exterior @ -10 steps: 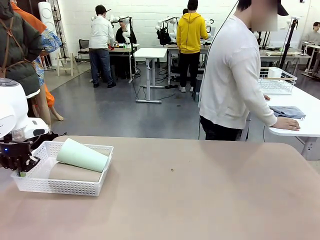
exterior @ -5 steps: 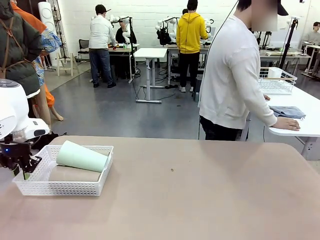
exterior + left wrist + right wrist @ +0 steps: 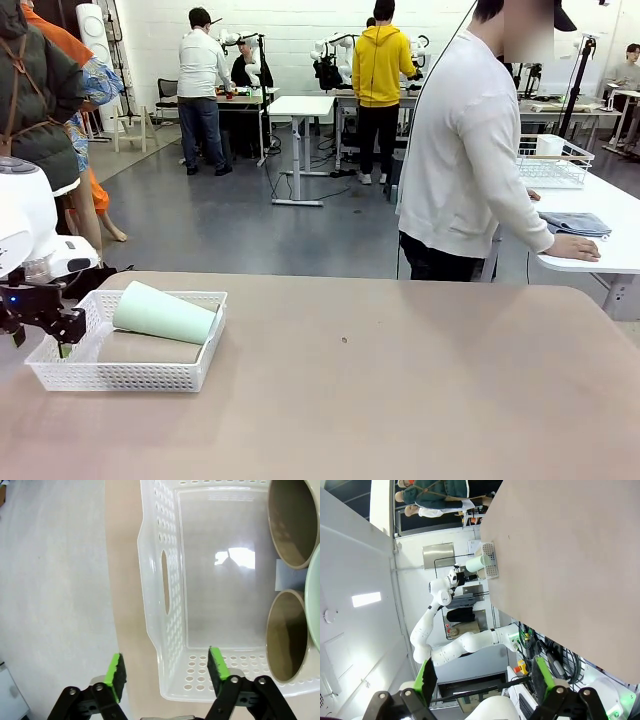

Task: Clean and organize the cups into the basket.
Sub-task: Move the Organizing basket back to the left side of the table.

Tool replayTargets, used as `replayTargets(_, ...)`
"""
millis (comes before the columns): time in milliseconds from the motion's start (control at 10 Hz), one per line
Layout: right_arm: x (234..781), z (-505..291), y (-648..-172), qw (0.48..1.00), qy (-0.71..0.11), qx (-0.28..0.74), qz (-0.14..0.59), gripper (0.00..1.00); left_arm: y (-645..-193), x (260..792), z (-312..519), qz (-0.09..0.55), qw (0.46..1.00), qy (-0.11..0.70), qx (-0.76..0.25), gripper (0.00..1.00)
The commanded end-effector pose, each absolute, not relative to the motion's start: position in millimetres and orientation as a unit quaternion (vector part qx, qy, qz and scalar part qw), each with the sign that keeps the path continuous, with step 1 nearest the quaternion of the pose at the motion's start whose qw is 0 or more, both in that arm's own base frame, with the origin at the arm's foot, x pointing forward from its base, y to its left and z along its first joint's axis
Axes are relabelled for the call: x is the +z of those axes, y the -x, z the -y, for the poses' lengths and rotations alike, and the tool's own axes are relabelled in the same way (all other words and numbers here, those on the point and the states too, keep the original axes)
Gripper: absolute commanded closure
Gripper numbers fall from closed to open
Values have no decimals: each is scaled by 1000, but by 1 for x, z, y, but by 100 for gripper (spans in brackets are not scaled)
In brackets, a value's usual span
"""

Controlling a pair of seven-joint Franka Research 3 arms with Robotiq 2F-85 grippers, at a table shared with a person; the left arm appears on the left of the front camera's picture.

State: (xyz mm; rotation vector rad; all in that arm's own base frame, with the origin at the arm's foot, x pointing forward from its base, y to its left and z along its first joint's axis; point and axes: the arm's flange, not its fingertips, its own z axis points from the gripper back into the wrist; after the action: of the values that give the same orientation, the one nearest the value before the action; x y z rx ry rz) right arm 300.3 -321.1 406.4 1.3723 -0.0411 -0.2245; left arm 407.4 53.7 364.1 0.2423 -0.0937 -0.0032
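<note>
At lower left of the front view: perforated white plastic basket (image 3: 128, 372) holds matte tapered cups (image 3: 164, 313) | left gripper (image 3: 38, 329) released, straddling its rim | right gripper (image 3: 482, 680) spread, empty

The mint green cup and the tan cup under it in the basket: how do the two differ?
Colour: the mint green cup is pale green, the tan cup brown. Position: the mint green cup lies on top, tilted and rising above the basket rim; the tan cup lies low on the basket floor, mostly hidden behind the mesh wall. Shared: both are handle-less tumblers on their sides, lengthwise in the basket.
</note>
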Motion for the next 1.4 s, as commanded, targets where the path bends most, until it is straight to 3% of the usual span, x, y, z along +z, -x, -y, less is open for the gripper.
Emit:
replayTargets(0,407,316,-298,767,-634,-100,20,0,-368,354,-53,48,990,-134,-3,0)
replayTargets(300,407,316,-298,767,-634,-100,20,0,-358,371,-54,53,990,-129,6,0)
replayTargets(700,407,316,-298,767,-634,-100,20,0,-307,459,-16,107,985,-132,30,0)
replayTargets(1100,407,316,-298,767,-634,-100,20,0,-272,515,48,175,984,-17,-25,0)
replayTargets(1300,407,316,-298,767,-634,-100,20,0,-278,518,56,163,986,0,-28,0)
